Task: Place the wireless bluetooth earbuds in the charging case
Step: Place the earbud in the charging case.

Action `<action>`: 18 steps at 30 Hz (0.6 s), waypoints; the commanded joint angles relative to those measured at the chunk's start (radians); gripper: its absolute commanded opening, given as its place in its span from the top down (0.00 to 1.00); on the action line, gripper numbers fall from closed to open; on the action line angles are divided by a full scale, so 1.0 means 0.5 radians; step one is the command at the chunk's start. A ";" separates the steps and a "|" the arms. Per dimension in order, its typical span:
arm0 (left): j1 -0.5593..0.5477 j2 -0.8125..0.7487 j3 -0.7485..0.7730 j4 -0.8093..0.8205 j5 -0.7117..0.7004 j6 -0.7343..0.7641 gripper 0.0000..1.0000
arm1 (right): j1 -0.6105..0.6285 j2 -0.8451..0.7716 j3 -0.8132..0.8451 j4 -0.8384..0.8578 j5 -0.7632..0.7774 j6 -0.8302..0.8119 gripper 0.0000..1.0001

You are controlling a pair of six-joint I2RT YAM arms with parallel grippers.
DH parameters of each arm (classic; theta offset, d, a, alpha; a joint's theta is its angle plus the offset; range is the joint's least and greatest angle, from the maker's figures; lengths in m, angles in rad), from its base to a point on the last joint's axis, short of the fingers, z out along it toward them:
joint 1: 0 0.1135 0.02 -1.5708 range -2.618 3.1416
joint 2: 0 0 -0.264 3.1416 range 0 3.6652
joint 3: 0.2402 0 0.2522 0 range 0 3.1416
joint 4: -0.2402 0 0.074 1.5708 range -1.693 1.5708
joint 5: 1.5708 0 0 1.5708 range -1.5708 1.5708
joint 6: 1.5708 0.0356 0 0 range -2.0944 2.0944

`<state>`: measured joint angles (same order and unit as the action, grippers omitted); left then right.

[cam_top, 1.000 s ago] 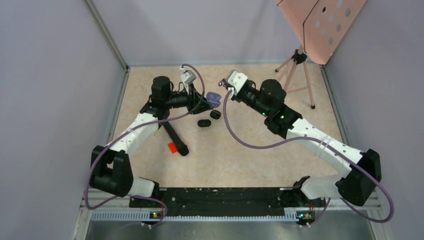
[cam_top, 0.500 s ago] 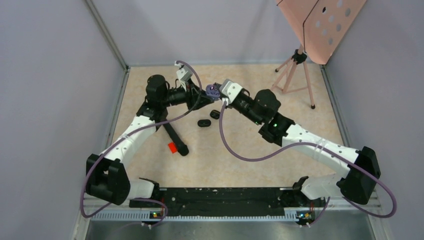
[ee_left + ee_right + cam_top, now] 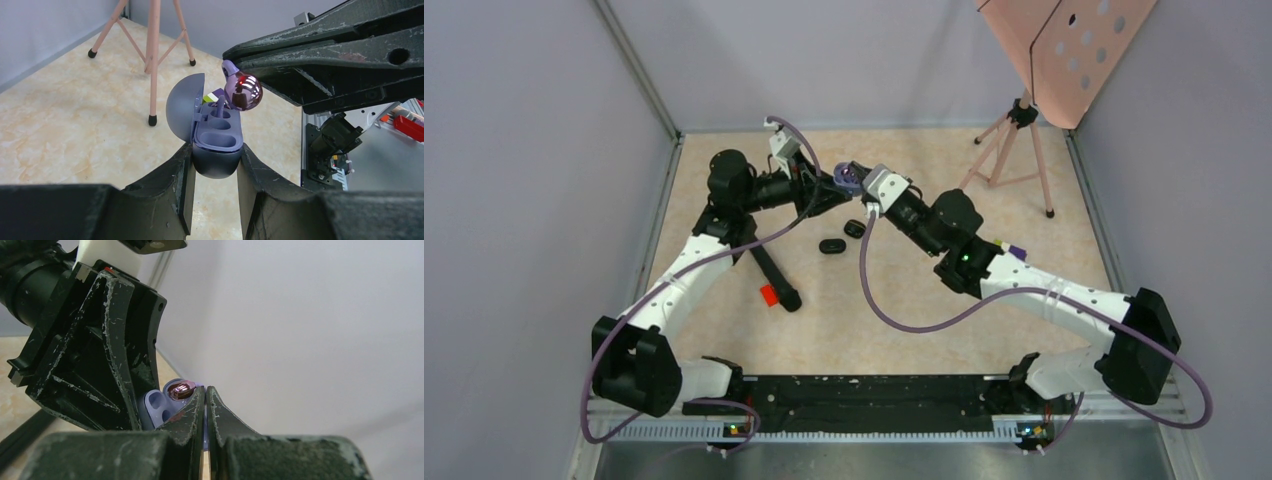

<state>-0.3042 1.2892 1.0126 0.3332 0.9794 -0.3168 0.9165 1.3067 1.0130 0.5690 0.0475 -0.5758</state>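
Left gripper (image 3: 215, 156) clamps open charging case (image 3: 218, 144) above worktop (image 3: 75, 115); right gripper (image 3: 205, 391) pinches glossy purple earbud (image 3: 243, 93) just over its sockets.

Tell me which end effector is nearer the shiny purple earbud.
Right. The right end effector grips the purple earbud above the open case; the left end effector clamps that case's base, just below the earbud.

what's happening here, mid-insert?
Yes. The left gripper is shut on the open purple charging case and holds it in the air, lid swung back. The right gripper has a shiny purple earbud pinched in its jaws, right above the case's sockets. The bud doesn't look seated, as far as I can tell.
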 commanded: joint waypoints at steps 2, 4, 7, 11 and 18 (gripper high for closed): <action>-0.011 -0.054 0.088 0.163 0.071 -0.048 1.00 | 0.027 0.044 0.005 0.172 0.006 0.030 1.00; -0.011 -0.058 0.094 0.172 0.068 -0.054 1.00 | 0.027 0.052 0.011 0.175 -0.011 0.055 1.00; -0.011 -0.052 0.109 0.175 0.089 -0.071 1.00 | 0.028 0.074 0.014 0.168 -0.014 0.074 1.00; -0.011 -0.065 0.114 0.174 0.100 -0.075 1.00 | 0.027 0.097 0.010 0.174 -0.021 0.043 1.00; -0.011 -0.071 0.119 0.172 0.060 -0.094 1.00 | 0.028 0.103 0.004 0.167 -0.034 0.018 1.00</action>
<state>-0.3038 1.2892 1.0214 0.3584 1.0039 -0.3470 0.9199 1.3529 1.0130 0.6201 0.0406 -0.5671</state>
